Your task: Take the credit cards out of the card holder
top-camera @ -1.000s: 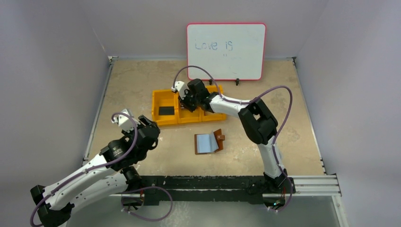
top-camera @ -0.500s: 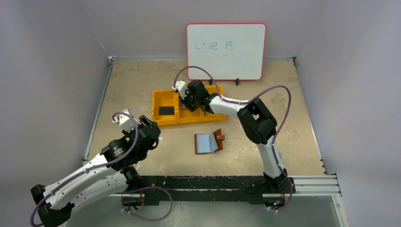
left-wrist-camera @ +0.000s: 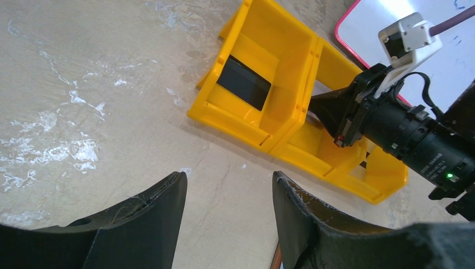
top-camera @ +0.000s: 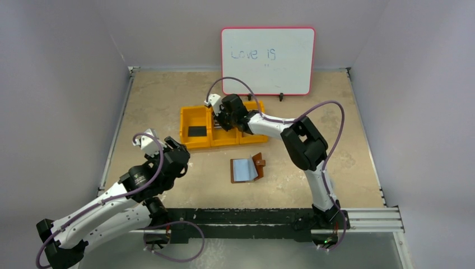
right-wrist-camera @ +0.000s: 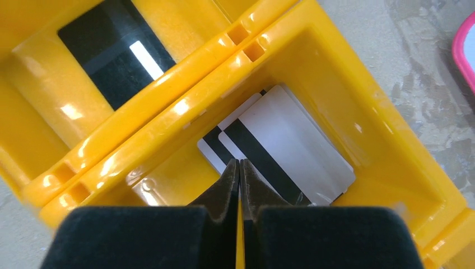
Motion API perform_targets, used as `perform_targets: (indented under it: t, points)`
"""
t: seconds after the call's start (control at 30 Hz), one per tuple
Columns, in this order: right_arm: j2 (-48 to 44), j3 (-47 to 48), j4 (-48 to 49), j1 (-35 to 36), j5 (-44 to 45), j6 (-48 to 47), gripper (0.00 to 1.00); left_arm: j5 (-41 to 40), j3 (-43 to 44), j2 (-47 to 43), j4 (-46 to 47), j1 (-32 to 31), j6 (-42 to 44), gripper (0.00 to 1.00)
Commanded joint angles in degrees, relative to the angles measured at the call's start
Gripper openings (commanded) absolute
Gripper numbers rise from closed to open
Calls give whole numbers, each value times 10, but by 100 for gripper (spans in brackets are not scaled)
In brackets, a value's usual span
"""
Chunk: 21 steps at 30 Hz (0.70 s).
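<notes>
Risk: right gripper, pressed together over credit cards in middle compartment of yellow bin, could snag bin wall lifting out. Left gripper spread, near bin.

Bin: glossy yellow plastic. Cards: smooth, glossy plastic. Wallet: brown, leather-like. Table: matt, mottled, stone-like.

Brown leather card holder lies open, pale sleeves up; one black card and two overlapping white striped cards sit in adjoining yellow bin compartments
</notes>
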Motion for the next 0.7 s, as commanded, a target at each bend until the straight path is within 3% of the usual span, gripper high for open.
perform_targets:
  t: [0.0, 0.27, 0.5, 0.67]
  points:
    - [-101, -5, 13, 1, -19, 13, 3, -3, 5, 4, 14, 2, -3, 57]
    - [-300, -148, 10, 2, -68, 179, 26, 7, -1, 20, 42, 2, 5, 57]
    - [-421, -335, 15, 70, -89, 361, 25, 15, -3, 34, 67, 2, 11, 57]
    - [-420, -399, -2, 110, -45, 421, 20, 37, -12, 42, 93, 2, 23, 58]
